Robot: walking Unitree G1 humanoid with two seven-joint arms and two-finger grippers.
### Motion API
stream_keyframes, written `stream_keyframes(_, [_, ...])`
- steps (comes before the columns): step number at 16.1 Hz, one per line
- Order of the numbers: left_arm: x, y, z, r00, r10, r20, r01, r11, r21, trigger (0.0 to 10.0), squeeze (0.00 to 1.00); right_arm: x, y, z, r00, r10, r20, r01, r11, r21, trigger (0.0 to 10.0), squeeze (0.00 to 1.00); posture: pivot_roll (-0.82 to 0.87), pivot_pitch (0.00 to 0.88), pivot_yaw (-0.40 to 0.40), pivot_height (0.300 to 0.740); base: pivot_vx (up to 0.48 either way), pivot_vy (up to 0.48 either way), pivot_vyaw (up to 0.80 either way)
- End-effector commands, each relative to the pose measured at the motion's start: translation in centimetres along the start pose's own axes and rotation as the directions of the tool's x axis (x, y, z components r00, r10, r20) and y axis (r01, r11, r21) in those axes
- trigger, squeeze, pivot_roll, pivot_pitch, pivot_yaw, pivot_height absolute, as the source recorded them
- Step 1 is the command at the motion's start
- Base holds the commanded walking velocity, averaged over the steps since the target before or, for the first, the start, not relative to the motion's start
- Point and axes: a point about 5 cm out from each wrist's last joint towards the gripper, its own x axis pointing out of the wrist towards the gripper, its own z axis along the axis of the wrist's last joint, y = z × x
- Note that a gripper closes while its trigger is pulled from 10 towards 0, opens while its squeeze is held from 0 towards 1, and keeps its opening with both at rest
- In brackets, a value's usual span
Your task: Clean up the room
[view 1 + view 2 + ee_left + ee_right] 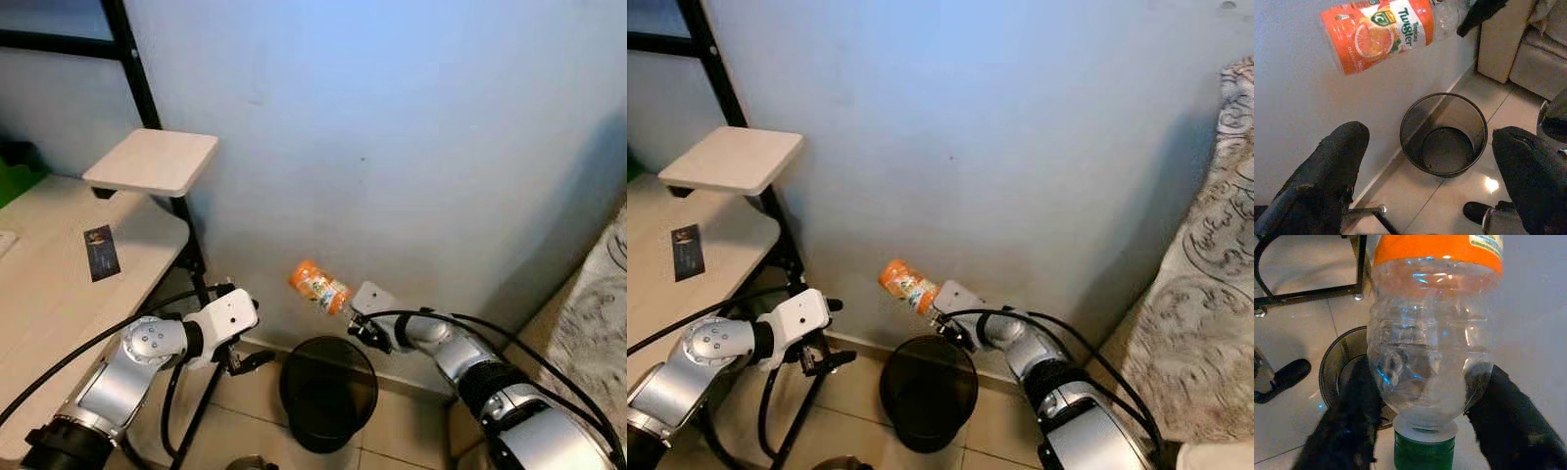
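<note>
One bottle [318,286], one bin [328,392], two tools, one desk [49,323].

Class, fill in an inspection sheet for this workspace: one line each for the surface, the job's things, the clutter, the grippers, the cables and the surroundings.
Surface: pale tiled floor under a light blue wall.
Job's things: empty Tropicana Twister bottle with orange label and green cap, held tilted above the black mesh wastebasket, which looks empty.
Clutter: dark card lying on the light wooden desk.
Grippers: right gripper has its jaws shut on the bottle near its neck; left gripper hangs low beside the wastebasket, jaws open, holding nothing.
Cables: black cables run along both arms.
Surroundings: small raised shelf on a black frame; patterned bedding at right.
</note>
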Motion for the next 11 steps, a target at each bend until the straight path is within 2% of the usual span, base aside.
stream_keyframes(1, [-0.04,0.26,0.1,1.0,0.0,-0.007,0.0,1.0,0.023,10.0,0.0,-0.11,-0.65,0.43,1.0,-0.016,0.003,0.016,1.0,0.013,10.0,1.0,0.07,0.0,0.011,0.74,0.0,0.0,0.0])
stream_keyframes(7, [-0.03,0.28,-0.23,1.0,-0.002,-0.022,0.003,1.0,0.03,10.0,0.0,0.12,-0.34,0.13,1.0,-0.011,-0.014,0.011,1.0,0.017,10.0,1.0,0.07,0.0,0.015,0.74,0.0,0.0,0.0])
stream_keyframes(11, [-0.18,0.3,0.33,1.0,-0.003,-0.015,0.004,0.999,0.037,10.0,0.0,0.21,-0.11,-0.22,0.999,-0.014,-0.038,0.014,1.0,-0.001,10.0,1.0,0.08,0.0,0.011,0.74,0.0,0.0,0.0])
